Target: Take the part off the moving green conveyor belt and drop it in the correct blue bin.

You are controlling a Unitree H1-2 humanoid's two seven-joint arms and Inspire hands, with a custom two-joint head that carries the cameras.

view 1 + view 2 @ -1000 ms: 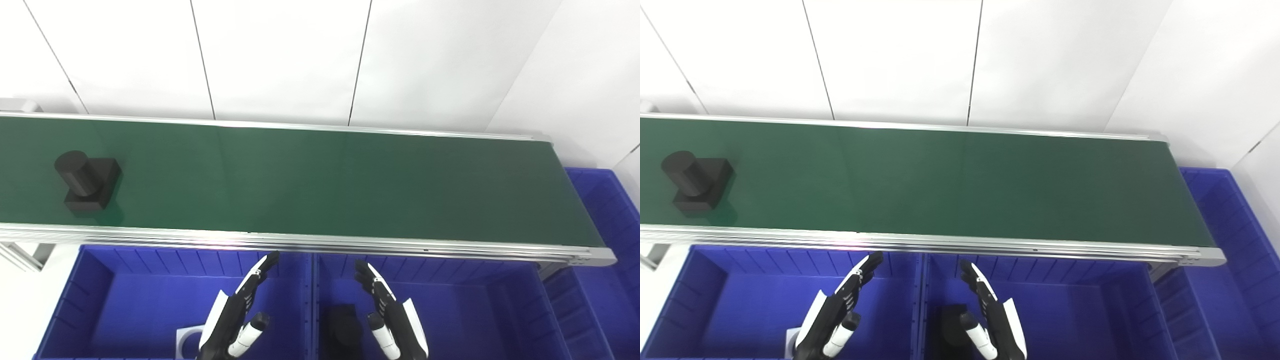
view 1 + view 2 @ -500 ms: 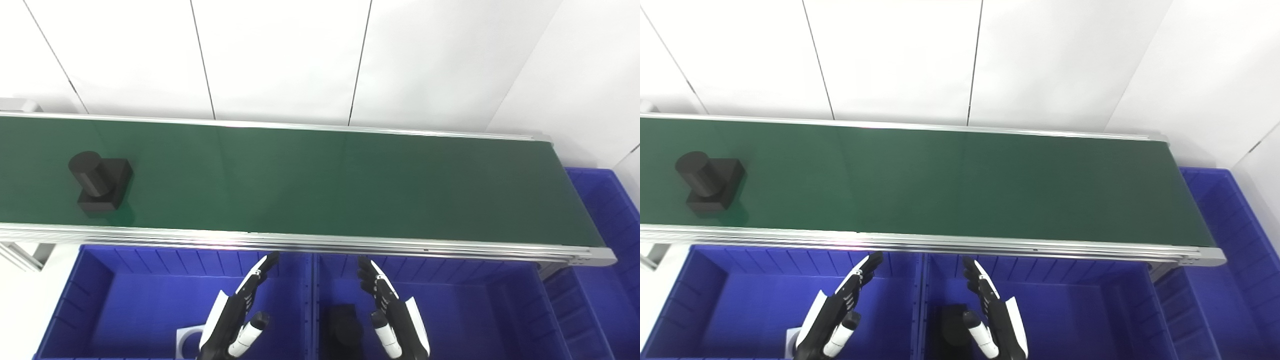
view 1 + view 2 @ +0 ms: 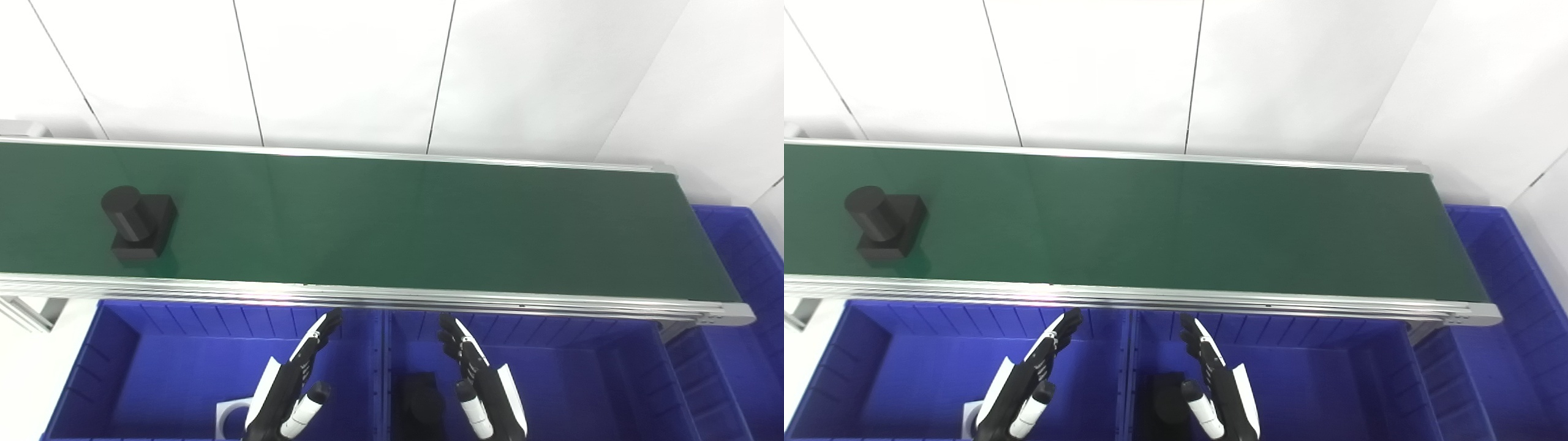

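Note:
A black part (image 3: 138,224), a cylinder standing on a square block, rides on the green conveyor belt (image 3: 392,226) at its far left. Below the belt's near rail, my left hand (image 3: 293,386) hovers open over the left blue bin (image 3: 110,343), fingers stretched toward the belt. My right hand (image 3: 481,383) is open too, above the middle blue bin (image 3: 588,380). Both hands hold nothing and are well to the right of the part.
A black part (image 3: 422,404) lies in the middle bin beside my right hand. A white ring-shaped part (image 3: 228,416) lies in the left bin by my left wrist. A third blue bin (image 3: 744,269) stands past the belt's right end.
The black part has travelled to the right along the belt. My right hand has drifted slightly right; my left hand has stayed put.

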